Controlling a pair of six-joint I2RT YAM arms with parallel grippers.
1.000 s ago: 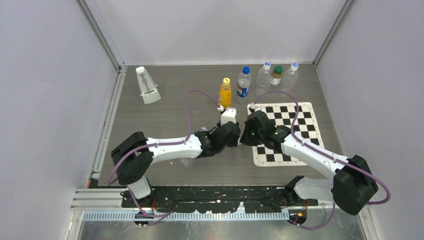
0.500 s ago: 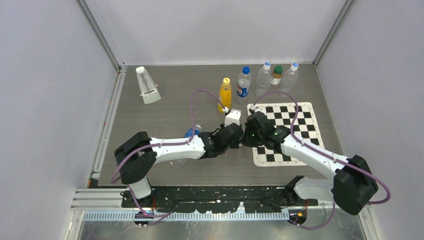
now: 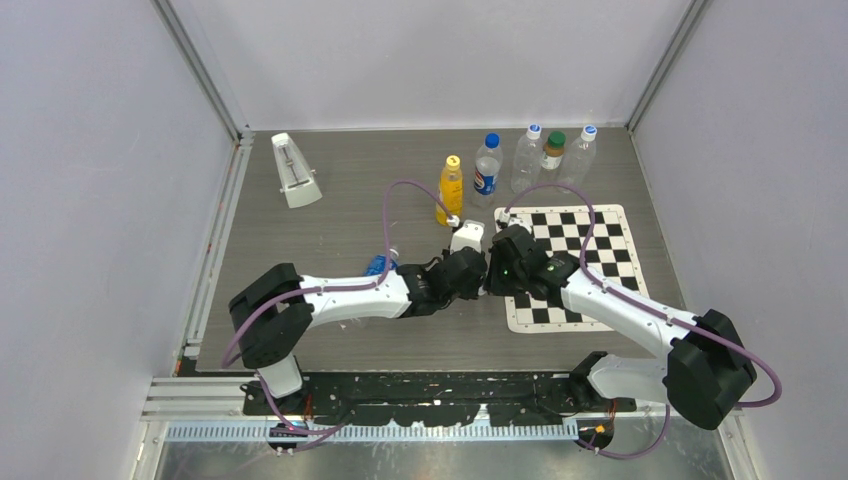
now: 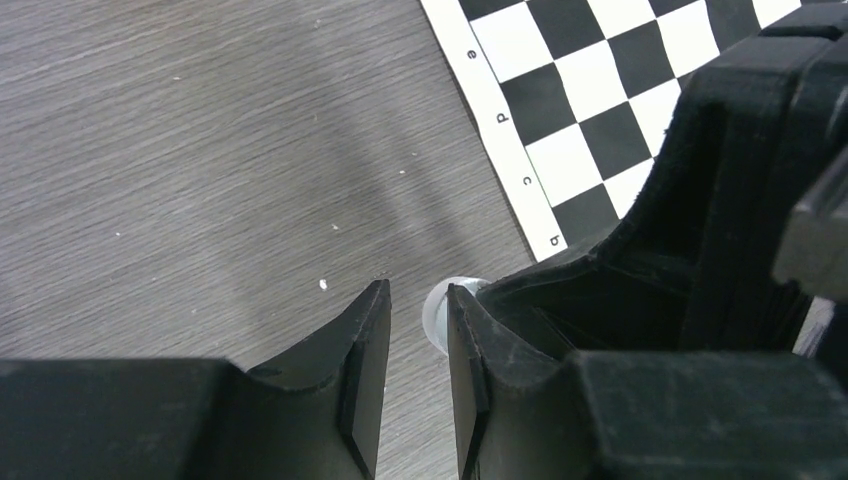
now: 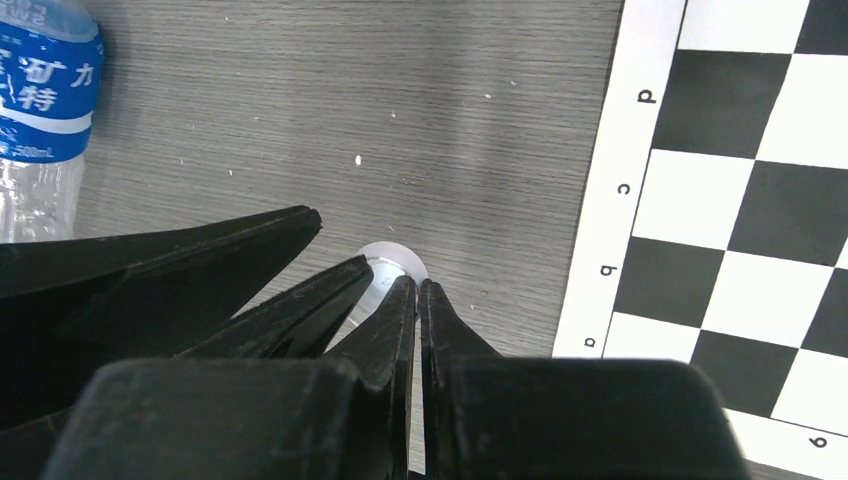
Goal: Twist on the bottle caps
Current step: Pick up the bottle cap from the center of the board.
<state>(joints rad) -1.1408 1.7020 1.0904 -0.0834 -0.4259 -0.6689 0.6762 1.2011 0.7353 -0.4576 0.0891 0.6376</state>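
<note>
Just one loose white cap (image 5: pixel 393 254) shows, at the tips of the right gripper (image 5: pixel 415 287), whose jaws are closed, beside the chessboard mat (image 5: pixel 740 150). The left gripper (image 4: pixel 417 300) has its jaws slightly apart and empty. Five capped bottles (image 3: pixel 451 187) stand far back; a sixth bottle (image 3: pixel 379 266) lies on the surface (image 3: pixel 340 220).

The tabletop (image 3: pixel 330 200) has a grey wood-grain surface, matt and dotted with pale specks. The chessboard mat (image 3: pixel 600 250) lying on it looks like thin paper or card, flat and matt, printed in black and white. The fingers (image 4: pixel 360 380) of the left gripper (image 4: pixel 415 300) and of the right gripper (image 5: pixel 417 288) are matt black plastic, faintly scuffed and dusty along their edges. The small white cap (image 5: pixel 392 258) is smooth, slightly translucent plastic. The bottle with the blue label (image 5: pixel 45 90) is clear, ribbed plastic, and its label looks like glossy film. The arm shells (image 3: pixel 350 295) are smooth white plastic with a light sheen. The rail (image 3: pixel 400 430) along the near edge is bare, ribbed metal.
</note>
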